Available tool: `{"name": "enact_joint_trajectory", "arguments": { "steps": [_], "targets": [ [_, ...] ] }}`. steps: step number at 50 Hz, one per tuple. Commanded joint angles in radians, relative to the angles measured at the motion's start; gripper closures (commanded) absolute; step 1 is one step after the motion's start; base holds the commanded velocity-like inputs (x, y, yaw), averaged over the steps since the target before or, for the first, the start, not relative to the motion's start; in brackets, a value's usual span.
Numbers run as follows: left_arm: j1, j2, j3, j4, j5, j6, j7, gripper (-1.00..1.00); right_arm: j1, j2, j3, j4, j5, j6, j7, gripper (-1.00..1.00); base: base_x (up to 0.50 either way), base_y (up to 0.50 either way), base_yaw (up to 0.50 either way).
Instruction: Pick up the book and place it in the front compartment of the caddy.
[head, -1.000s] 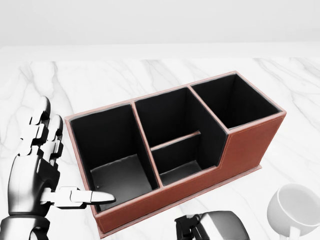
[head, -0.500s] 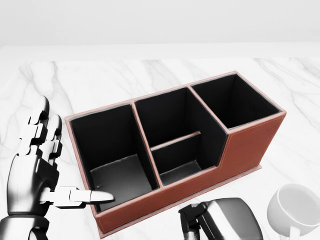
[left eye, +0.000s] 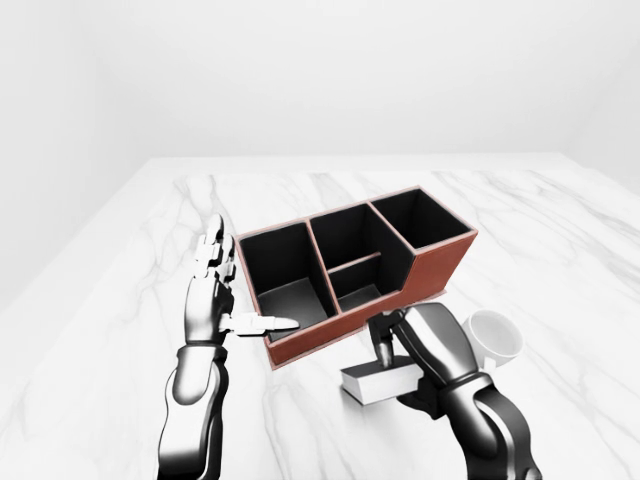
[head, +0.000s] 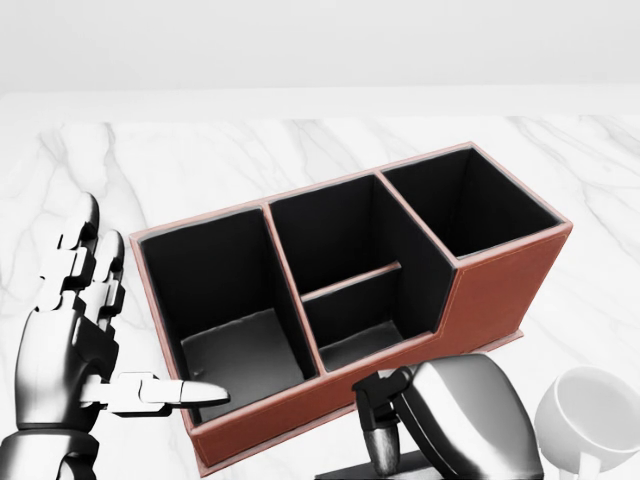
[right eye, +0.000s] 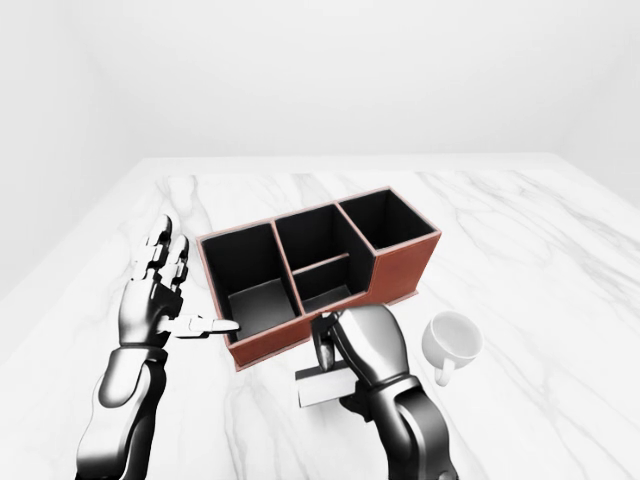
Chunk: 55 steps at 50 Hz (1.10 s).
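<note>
One marble table (left eye: 560, 240) carries a reddish caddy (left eye: 440, 262), its black compartments all bare. Just left of the caddy, the left hand (left eye: 212, 298) stands upright with fingers close together. Just below the caddy, the right hand (left eye: 425, 350) clamps the white book (left eye: 375, 383). Right of that sits a white cup (right eye: 452, 340).

Caddy (head: 500, 290) matt red leather, black lining; table (left eye: 560, 250) glossy marble.
</note>
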Motion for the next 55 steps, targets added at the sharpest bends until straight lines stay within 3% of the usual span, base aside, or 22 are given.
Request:
{"name": "enact_joint_trajectory", "arguments": {
  "steps": [1,25,33,55],
  "targets": [
    [-0.003,0.001,0.001,0.009,-0.001,0.000,0.001,-1.00,-0.100,0.025,-0.034,-0.062,-0.017,0.033,0.080,1.00,0.00,0.00,0.00],
    [-0.001,0.000,-0.001,0.006,0.000,0.000,0.001,-1.00,-0.372,0.052,-0.091,-0.078,-0.039,0.130,0.267,1.00,0.00,0.00,0.00],
    [-0.004,0.002,0.005,0.009,-0.004,0.000,0.000,-1.00,-0.498,0.058,-0.103,-0.049,-0.030,0.130,0.336,1.00,0.00,0.00,0.00],
    [-0.006,0.002,0.004,0.014,-0.002,0.000,0.001,-1.00,-0.616,0.025,-0.132,0.087,-0.002,0.130,0.303,1.00,0.00,0.00,0.00]
  ]
}}
